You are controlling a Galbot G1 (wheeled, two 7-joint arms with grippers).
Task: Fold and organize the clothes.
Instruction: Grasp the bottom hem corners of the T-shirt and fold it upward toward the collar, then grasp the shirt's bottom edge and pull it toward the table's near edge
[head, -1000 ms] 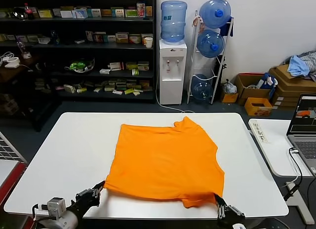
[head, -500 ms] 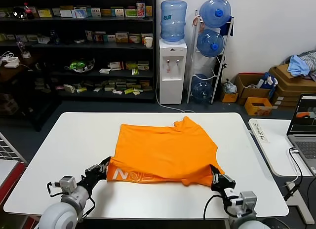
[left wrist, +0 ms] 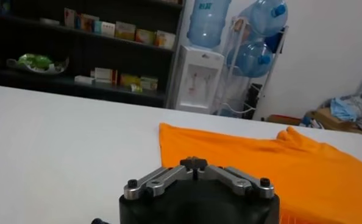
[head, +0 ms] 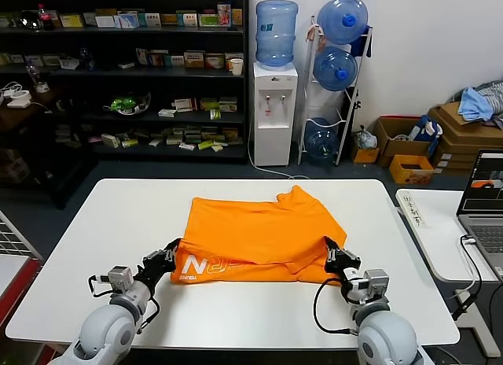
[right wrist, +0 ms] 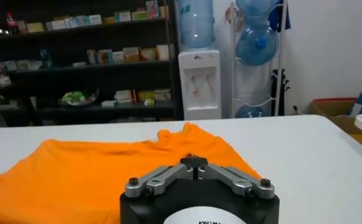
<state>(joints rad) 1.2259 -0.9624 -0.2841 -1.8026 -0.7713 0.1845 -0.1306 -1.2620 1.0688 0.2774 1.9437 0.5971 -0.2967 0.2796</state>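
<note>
The bright orange T-shirt lies in the middle of the white table, its near part turned up and over so white lettering faces up along the front fold. My left gripper is at the turned-over hem's left corner, fingertips together on the cloth. My right gripper pinches the right corner. The left wrist view has the left gripper shut, with the T-shirt spread beyond it. The right wrist view has the right gripper slightly open over the T-shirt.
A side table with an open laptop and cables stands to the right. A white wire rack and a red-edged surface show at the left edge. Behind the table are dark shelves, a water dispenser and cardboard boxes.
Both grippers have carried the shirt's near hem up and away from the front edge, folding it over the body. The lettering has come into view and the shirt now covers less table.
</note>
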